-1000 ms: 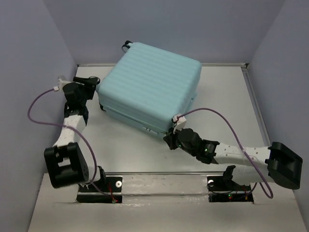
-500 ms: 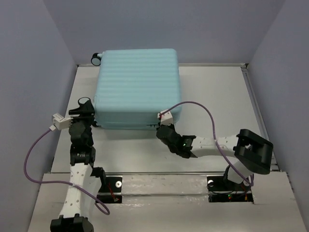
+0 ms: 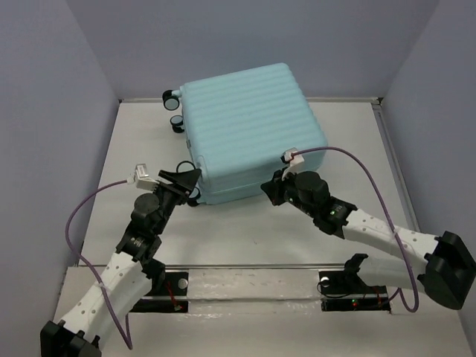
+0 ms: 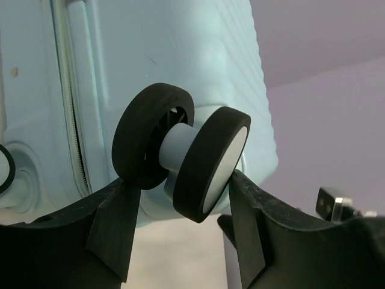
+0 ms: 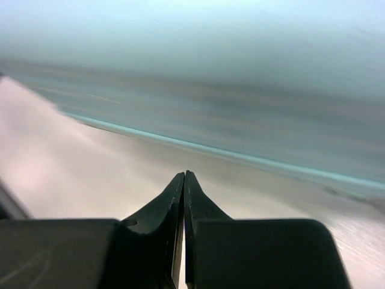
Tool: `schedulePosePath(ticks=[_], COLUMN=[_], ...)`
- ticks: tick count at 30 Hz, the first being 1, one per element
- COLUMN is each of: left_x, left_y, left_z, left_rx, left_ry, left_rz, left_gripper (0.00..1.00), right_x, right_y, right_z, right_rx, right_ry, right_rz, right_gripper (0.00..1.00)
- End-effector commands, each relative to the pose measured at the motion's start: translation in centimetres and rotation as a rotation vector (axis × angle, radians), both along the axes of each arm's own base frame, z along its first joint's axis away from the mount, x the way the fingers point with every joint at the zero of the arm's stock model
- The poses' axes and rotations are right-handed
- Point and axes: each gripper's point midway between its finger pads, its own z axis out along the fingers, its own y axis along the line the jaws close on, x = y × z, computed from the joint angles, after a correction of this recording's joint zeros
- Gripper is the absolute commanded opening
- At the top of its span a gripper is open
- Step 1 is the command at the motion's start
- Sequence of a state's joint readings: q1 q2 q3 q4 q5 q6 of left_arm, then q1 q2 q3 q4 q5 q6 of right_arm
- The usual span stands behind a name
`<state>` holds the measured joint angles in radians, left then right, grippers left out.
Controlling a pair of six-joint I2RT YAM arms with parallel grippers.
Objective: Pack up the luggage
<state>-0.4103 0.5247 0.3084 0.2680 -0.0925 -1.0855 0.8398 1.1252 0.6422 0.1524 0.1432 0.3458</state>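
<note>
The luggage [image 3: 249,126] is a pale aqua ribbed hard-shell suitcase. It lies flat and closed at the back of the table, turned slightly. My left gripper [image 3: 190,178] is at its near left corner. In the left wrist view both fingers press the sides of a black-and-white twin caster wheel [image 4: 180,153] under the shell [image 4: 150,54], so my left gripper [image 4: 179,180] is shut on that wheel. My right gripper [image 3: 269,190] sits against the suitcase's near side. Its fingers meet tip to tip, so my right gripper [image 5: 184,174] is shut and empty, well above the table before the blurred shell [image 5: 240,108].
Two more caster wheels [image 3: 172,97] [image 3: 177,121] stick out at the suitcase's far left corner. Grey-violet walls close in on the left, back and right. A metal rail [image 3: 390,149] runs along the table's right edge. The white tabletop [image 3: 223,230] shows in front.
The suitcase has turned a little on the table, its wheels still pointing left. My left gripper has come to the near corner wheel. My right gripper has shifted along the near side and stayed shut.
</note>
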Motion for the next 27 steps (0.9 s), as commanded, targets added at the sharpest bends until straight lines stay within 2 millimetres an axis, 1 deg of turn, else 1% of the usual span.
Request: schedulePosePath(ticks=[1,2,3,4,5,6,7,8,9,10,11,12,13,14,15,16,17,18,19,20,21,22,23,25,26,27], left_x=[-2.6,-3.0,-2.9,-3.0,-3.3,-3.4,-3.5,-3.5,-3.6,-3.2,-3.3,-3.4,-3.4,-3.4,-3.4,-3.3,-3.2,-3.2,-3.1,-2.9,-2.9,-2.6,-2.6,-2.5,-2.5,-2.5], left_y=[-6.0,-7.5,-8.1,-8.8,-9.6,-9.7,-9.5,-9.2,-9.0,-8.1,-7.7,-7.5,-7.2,-7.1,-7.0,-6.9,-6.9,-7.0,-7.1,-7.2,-7.3,-7.5,-7.6,-7.8,-7.7,-7.5], left_z=[0.9,0.9,2.0,2.1,2.1,2.7,3.3,3.5,3.7,3.4,3.7,3.6,3.3,3.2,3.0,3.0,2.9,2.9,3.2,2.9,2.9,2.9,2.7,2.7,2.7,2.7], left_rx=[0.108,0.114,0.116,0.123,0.132,0.134,0.134,0.143,0.157,0.189,0.205,0.213,0.226,0.230,0.233,0.233,0.230,0.218,0.205,0.202,0.202,0.204,0.208,0.218,0.227,0.240], left_ry=[-0.061,-0.051,-0.077,-0.077,-0.073,-0.088,-0.107,-0.112,-0.117,-0.096,-0.109,-0.108,-0.102,-0.098,-0.095,-0.097,-0.096,-0.096,-0.108,-0.104,-0.104,-0.102,-0.098,-0.101,-0.104,-0.107], left_rz=[-0.319,-0.355,-0.350,-0.368,-0.392,-0.397,-0.392,-0.383,-0.376,-0.331,-0.322,-0.315,-0.309,-0.304,-0.303,-0.295,-0.295,-0.293,-0.291,-0.293,-0.294,-0.296,-0.300,-0.312,-0.311,-0.306], left_gripper=[0.06,0.06,0.06,0.06,0.06,0.06,0.06,0.06,0.06,0.06,0.06,0.06,0.06,0.06,0.06,0.06,0.06,0.06,0.06,0.06,0.06,0.06,0.06,0.06,0.06,0.06], right_x=[-3.6,-4.0,-6.4,-7.0,-7.6,-8.9,-8.7,-8.5,-8.2,-7.4,-7.1,-6.7,-5.5,-5.0,-5.0,-4.4,-3.5,-2.9,-2.7,-2.0,-2.1,-1.5,-0.7,0.4,1.1,1.4], right_y=[5.2,6.9,9.4,11.6,13.9,15.6,16.5,16.3,15.5,14.2,11.6,9.8,6.9,4.8,2.0,-0.1,-3.1,-5.0,-6.6,-9.1,-9.2,-9.7,-10.5,-11.5,-12.0,-12.5], right_z=[3.8,2.1,1.1,1.9,-0.9,-1.4,-1.1,-1.9,-1.6,-1.6,-3.6,-3.8,-1.9,-2.0,-1.6,-1.9,-3.0,-3.2,-3.5,-3.6,-3.2,-2.9,-2.8,-3.1,-2.2,-3.5], right_rx=[0.191,0.204,0.195,0.201,0.138,0.106,0.094,0.079,0.083,0.075,0.023,0.016,0.047,0.043,0.061,0.053,0.009,-0.012,-0.031,-0.063,-0.038,-0.025,-0.020,-0.036,-0.020,-0.047], right_ry=[-0.011,0.005,0.022,0.005,0.041,0.030,0.026,0.036,0.025,0.013,0.037,0.043,0.026,0.029,0.016,0.020,0.043,0.029,0.025,0.025,0.021,0.018,0.024,0.065,0.055,0.113], right_rz=[0.256,0.287,0.343,0.369,0.396,0.421,0.418,0.406,0.367,0.329,0.286,0.256,0.191,0.148,0.110,0.058,-0.028,-0.093,-0.138,-0.221,-0.227,-0.222,-0.255,-0.310,-0.337,-0.353], right_gripper=[0.07,0.07,0.07,0.07,0.07,0.07,0.07,0.07,0.07,0.07,0.07,0.07,0.07,0.07,0.07,0.09,0.13,0.26,0.35,0.50,0.50,0.55,0.55,0.55,0.55,0.55])
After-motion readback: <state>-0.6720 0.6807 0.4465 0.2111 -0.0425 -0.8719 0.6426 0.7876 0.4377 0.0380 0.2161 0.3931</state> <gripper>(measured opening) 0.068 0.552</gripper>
